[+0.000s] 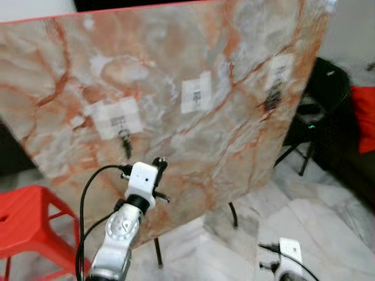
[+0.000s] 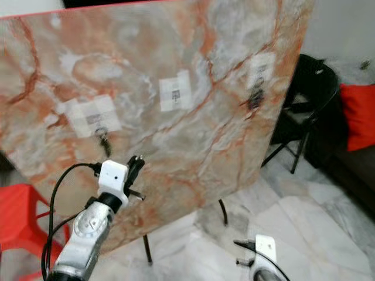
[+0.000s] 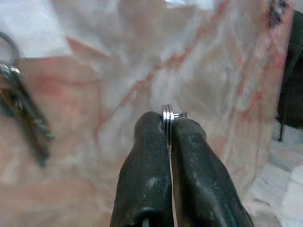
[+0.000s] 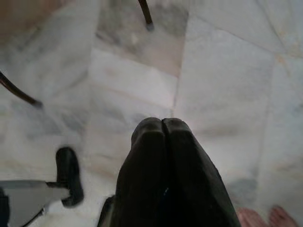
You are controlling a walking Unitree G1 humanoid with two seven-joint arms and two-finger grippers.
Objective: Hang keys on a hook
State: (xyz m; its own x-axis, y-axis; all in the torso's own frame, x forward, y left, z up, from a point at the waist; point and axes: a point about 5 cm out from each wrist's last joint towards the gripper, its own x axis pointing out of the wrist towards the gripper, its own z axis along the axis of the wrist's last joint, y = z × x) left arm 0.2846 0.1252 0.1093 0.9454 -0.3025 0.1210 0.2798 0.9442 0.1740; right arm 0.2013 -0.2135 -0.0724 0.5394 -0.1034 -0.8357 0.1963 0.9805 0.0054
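Observation:
A marble-patterned board (image 1: 176, 70) leans before me with three white taped patches, each carrying a hook. A bunch of keys (image 1: 125, 143) hangs on the left hook, and another dark bunch (image 1: 273, 96) hangs on the right hook. The middle hook (image 1: 196, 93) is bare. My left gripper (image 1: 159, 163) is raised close to the board, just below and right of the left keys. In the left wrist view it (image 3: 166, 122) is shut on a silver key ring (image 3: 166, 113), with the hanging keys (image 3: 23, 118) off to one side. My right gripper (image 4: 162, 124) hangs low over the floor.
A red stool (image 1: 23, 222) stands at lower left. A black folding chair (image 1: 316, 99) and a red cushion (image 1: 364, 117) are to the right of the board. Thin dark legs (image 1: 233, 213) prop the board on the marble floor. A person's toes (image 4: 265, 218) are near my right gripper.

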